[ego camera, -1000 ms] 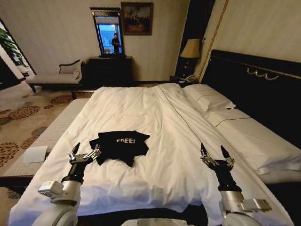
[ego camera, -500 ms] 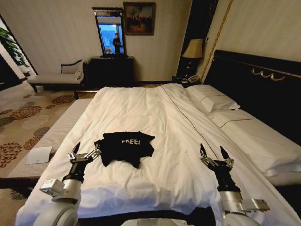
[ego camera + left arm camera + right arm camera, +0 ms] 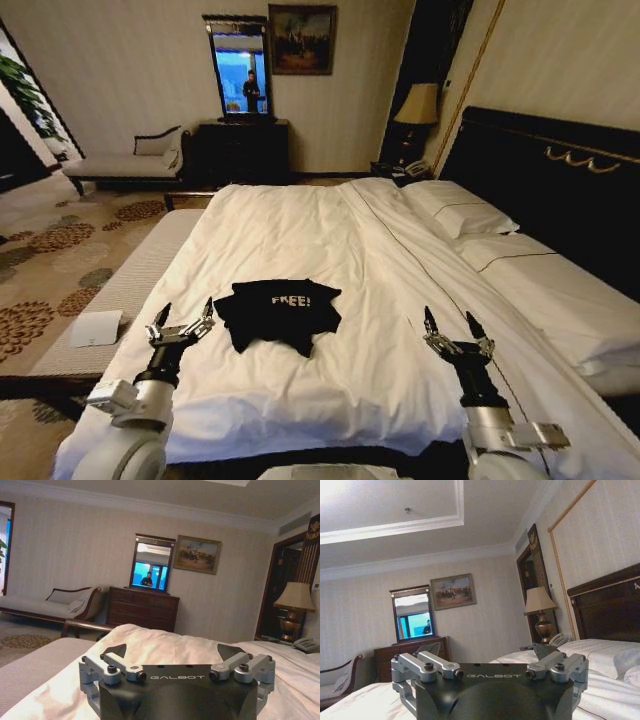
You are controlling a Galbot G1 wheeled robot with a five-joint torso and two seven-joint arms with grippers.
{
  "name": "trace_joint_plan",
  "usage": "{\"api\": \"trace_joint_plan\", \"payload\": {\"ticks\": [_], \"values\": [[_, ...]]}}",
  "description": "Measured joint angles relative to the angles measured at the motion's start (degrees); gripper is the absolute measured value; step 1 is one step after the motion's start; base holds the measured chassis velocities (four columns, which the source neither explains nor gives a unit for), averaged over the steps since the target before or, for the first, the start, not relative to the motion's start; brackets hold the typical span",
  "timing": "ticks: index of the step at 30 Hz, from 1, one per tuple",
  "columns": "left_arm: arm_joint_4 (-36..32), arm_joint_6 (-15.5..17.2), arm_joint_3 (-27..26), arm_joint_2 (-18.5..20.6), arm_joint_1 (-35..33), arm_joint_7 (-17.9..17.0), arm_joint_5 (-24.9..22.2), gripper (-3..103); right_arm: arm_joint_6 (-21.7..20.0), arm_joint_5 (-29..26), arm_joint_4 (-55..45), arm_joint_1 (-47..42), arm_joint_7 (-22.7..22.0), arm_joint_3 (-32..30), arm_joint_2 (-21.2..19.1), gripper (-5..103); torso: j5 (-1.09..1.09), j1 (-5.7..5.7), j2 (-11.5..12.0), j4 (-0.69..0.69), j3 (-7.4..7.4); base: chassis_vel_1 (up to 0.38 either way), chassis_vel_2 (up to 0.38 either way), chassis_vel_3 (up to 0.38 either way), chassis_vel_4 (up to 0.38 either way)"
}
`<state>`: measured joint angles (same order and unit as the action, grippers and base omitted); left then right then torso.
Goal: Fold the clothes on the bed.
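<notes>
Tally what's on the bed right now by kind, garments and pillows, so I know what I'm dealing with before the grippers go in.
Black short-sleeved T-shirts with white FREE! lettering: 1
White pillows by the dark headboard: 2
Total on the white-sheeted bed: 3
The open left gripper and open right gripper hover at the near edge, touching nothing.

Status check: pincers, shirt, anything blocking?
Left pincer open, beside T-shirt, not touching. Right pincer open over duvet. Shirt crumpled, unfolded. Nothing blocking.
</notes>
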<state>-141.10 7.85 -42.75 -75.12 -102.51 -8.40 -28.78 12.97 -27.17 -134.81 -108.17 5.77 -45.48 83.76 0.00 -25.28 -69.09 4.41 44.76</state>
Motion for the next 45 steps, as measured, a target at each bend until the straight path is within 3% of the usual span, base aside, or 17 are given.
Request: {"api": "trace_joint_plan", "payload": {"ticks": [22,32,35,40,44,45], "values": [[1.55,-0.11,0.59,0.28,0.93,0.06,0.28,100,1.11,0.1,1.43,0.43,-0.12,0.43,0.04,100,0.0,0.0,0.0,0.0,0.0,0.017,0.02,-0.016,-0.021],[10.66,2.84,2.86,2.86,9.69,-0.68,2.58,100,3.63,-0.75,2.83,1.35,-3.1,-0.66,-0.89,100,0.0,0.0,0.0,0.0,0.0,0.0,0.0,0.0,0.0],[16.97,4.54,4.79,4.3,14.81,-0.9,0.33,100,4.01,-0.97,4.12,1.53,-6.3,-1.38,-1.42,100,-0.01,0.0,0.0,0.0,0.0,0.0,0.0,0.0,0.0],[22.53,7.04,7.03,5.72,20.55,-1.7,-4.12,100,3.94,-1.53,5.71,2.46,-7.76,-1.67,-3.28,100,-0.01,0.0,0.0,0.01,0.0,0.0,0.0,0.0,0.0],[31.66,12.66,12.2,7.46,32.56,-5.1,-14.25,100,3.94,-2.06,8.2,3.99,-8.21,-1.55,-5.78,100,0.0,0.0,0.0,0.02,0.01,0.0,0.0,0.0,0.0],[31.66,12.66,12.2,7.46,32.56,-5.1,-14.25,100,3.94,-2.06,8.2,3.99,-8.21,-1.55,-5.78,100,0.0,0.0,0.0,0.02,0.01,0.0,0.0,0.0,0.0]]}}
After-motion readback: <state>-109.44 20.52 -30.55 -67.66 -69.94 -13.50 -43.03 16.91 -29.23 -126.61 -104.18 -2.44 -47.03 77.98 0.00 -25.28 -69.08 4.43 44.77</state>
